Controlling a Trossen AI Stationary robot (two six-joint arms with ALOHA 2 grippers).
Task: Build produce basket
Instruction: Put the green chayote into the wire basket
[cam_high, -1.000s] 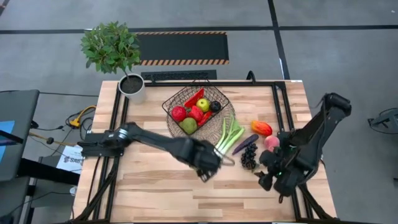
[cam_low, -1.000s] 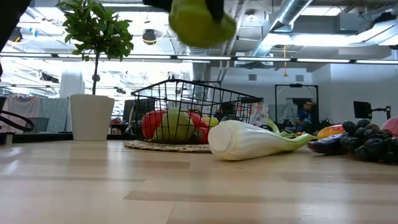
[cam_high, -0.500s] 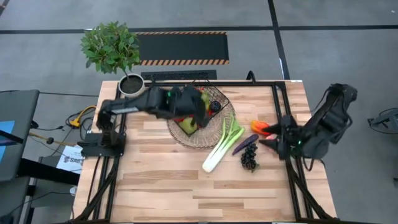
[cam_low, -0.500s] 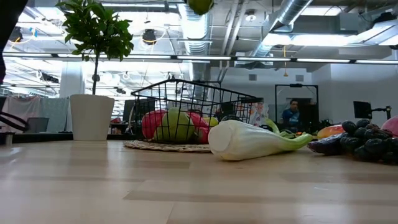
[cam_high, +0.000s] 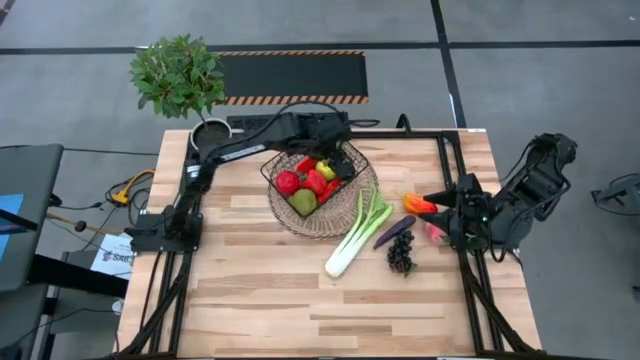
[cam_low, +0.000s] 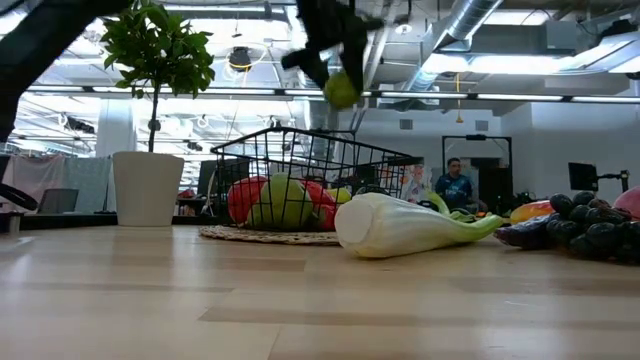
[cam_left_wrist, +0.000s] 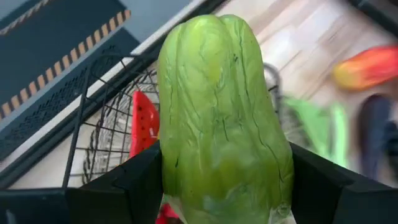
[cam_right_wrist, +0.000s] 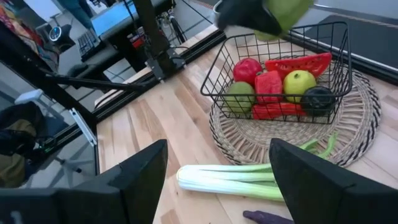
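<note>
a green pepper (cam_left_wrist: 221, 118), lifted off the bench a second ago, is now held clamped in the left jaws directly above the basket (cam_high: 312, 178), ready for release, while the right jaws stand apart, empty.

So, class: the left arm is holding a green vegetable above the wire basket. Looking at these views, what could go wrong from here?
1. The left gripper holds the green pepper well above the basket; released from there it might bounce out.
2. The basket already holds several pieces, like the red apple, so the pepper may land on top and roll off.
3. The basket sits on a wicker tray, so a downward knock could shift it.
</note>
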